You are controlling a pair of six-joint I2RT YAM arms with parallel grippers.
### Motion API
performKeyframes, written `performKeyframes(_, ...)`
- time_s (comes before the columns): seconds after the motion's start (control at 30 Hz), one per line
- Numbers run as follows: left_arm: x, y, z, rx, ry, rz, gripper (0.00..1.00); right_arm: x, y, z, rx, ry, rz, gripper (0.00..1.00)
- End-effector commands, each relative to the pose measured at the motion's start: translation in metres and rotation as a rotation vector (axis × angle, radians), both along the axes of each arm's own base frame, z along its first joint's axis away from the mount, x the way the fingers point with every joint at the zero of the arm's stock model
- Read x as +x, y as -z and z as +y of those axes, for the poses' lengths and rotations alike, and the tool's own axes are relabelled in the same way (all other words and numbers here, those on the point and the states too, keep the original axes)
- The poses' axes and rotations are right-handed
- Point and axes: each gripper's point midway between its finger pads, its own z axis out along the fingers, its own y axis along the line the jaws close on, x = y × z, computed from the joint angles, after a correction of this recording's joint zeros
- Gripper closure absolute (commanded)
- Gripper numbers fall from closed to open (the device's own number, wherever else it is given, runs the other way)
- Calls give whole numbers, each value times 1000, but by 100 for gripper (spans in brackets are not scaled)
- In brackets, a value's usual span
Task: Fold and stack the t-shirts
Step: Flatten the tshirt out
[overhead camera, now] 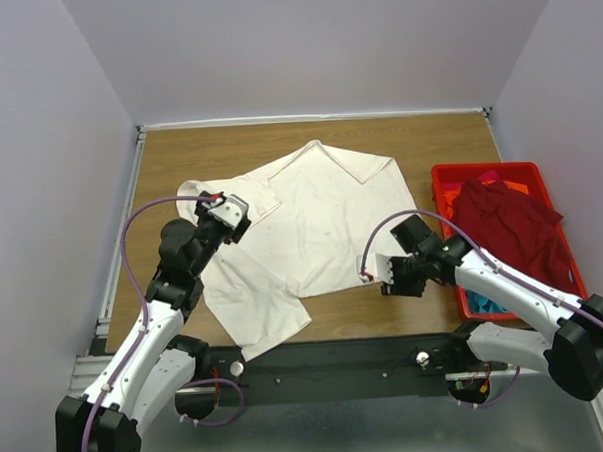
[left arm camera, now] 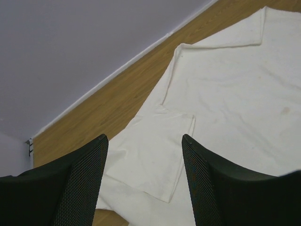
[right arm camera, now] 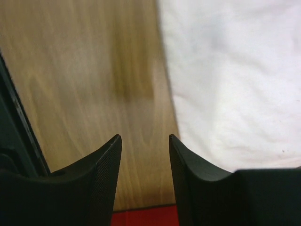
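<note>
Left end effector [overhead camera: 224, 211] hangs open and empty over the left sleeve of the white shirt [overhead camera: 312, 226]. Right end effector [overhead camera: 396, 272] is open too, gripping nothing, just off that shirt's near right edge and above bare desk [overhead camera: 178, 151]. Its wrist view is blurred, so whether the tips touch the wood is unclear.

The white shirt lies spread on the desk but skewed, with its near left corner rumpled. To its right, a crate [overhead camera: 479, 167] holds a dark red shirt [overhead camera: 507, 227], with teal cloth [overhead camera: 480, 303] and orange cloth [overhead camera: 515, 187] showing around it.

The step in hand looks like squaring up the white shirt for a first fold. To do it well, flatten the rumpled corner first. Each side should then pinch the edge at matching points and draw the cloth taut. Both arms should carry it over low and together so the fold line comes out straight.
</note>
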Motion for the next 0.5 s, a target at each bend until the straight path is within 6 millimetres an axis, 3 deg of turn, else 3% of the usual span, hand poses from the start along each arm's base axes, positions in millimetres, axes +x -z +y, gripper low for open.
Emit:
performKeyframes(0.0, 12, -1, -8, 114, 49, -19, 28, 45, -30, 40, 209, 132, -31, 47)
performKeyframes(0.07, 18, 15, -7, 151, 39, 40, 28, 51, -29, 50, 228, 114, 0, 45)
performKeyframes(0.2, 20, 16, 0, 163, -3, 54, 28, 51, 11, 57, 178, 46, 100, 35)
performKeyframes(0.33, 11, 12, 16, 117, -87, 27, 26, 55, 27, 55, 122, 30, 105, 34)
performKeyframes(0.43, 8, 2, 48, -55, -301, 34, 22, 57, 29, 58, 124, 29, 104, 34)
performKeyframes(0.47, 7, 2, 57, -209, -390, 72, 20, 58, 28, 58, 128, 33, 100, 34)
